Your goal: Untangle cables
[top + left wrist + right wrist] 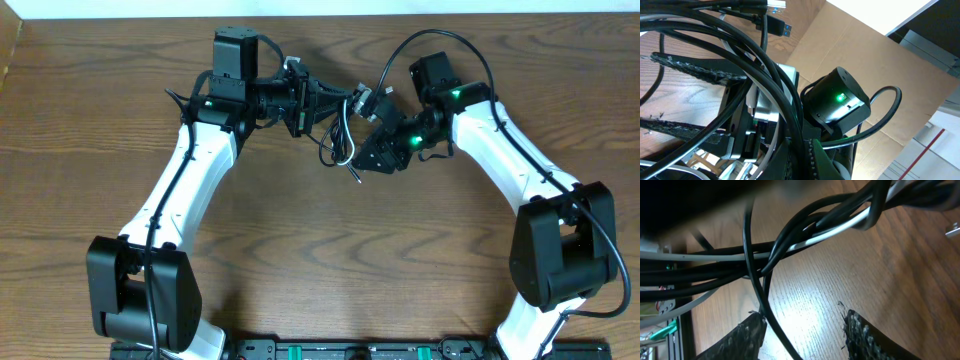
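Note:
The cables (343,135) are a tangled bunch of black, white and grey cords hanging between my two grippers at the far middle of the table. My left gripper (325,100) is shut on the bunch and holds it off the table. In the left wrist view the cables (765,65) cross the frame, with a blue-tipped USB plug (777,27) at the top, and the left gripper (807,155) has its fingers pressed together. My right gripper (372,150) is open just right of the bunch. In the right wrist view a black cord from the cables (805,235) runs between the spread fingers of the right gripper (805,330).
The wooden table (330,250) stretches toward the front. Its far edge (330,14) lies just behind the grippers. A cardboard box (850,45) stands beyond the table. The right arm's wrist housing with a green light (840,100) is close to the left gripper.

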You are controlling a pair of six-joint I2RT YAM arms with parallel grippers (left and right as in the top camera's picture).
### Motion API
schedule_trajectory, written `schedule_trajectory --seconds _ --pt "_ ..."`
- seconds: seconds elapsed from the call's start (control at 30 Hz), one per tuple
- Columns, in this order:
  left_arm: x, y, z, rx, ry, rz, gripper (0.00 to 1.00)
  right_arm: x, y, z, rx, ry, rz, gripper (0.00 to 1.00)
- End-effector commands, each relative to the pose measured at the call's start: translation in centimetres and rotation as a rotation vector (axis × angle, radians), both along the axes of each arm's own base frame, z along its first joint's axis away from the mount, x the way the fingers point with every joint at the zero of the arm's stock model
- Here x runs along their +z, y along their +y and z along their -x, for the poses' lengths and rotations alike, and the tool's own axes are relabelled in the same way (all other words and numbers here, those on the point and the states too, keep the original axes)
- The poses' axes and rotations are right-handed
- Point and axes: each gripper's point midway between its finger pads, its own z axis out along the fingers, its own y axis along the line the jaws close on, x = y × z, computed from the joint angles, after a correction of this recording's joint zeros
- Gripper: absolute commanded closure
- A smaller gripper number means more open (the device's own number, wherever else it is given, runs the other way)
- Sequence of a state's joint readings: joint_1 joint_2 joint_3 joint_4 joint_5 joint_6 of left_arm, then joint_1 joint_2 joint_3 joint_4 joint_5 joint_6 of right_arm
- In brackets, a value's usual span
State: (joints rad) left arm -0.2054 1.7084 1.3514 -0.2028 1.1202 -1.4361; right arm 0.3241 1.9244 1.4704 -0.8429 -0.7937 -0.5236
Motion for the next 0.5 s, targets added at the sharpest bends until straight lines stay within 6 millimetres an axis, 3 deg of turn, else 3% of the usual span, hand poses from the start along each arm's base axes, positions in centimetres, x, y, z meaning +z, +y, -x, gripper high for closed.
schedule_trajectory --seconds 0.0,0.33,0.47 --pt "0.0 0.0 0.1 -0.014 0.006 0.014 0.93 0.2 1.0 0.5 0.000 0.040 -0.023 0.52" --pt "0.0 0.0 0.1 -0.015 0.007 0.015 0.93 -0.3 1.2 0.6 0.004 0.024 0.010 0.64" --pt "0.0 0.0 0.1 -0.015 0.006 0.014 0.93 -0.4 0.4 -0.2 -0.045 0.040 0.020 0.79"
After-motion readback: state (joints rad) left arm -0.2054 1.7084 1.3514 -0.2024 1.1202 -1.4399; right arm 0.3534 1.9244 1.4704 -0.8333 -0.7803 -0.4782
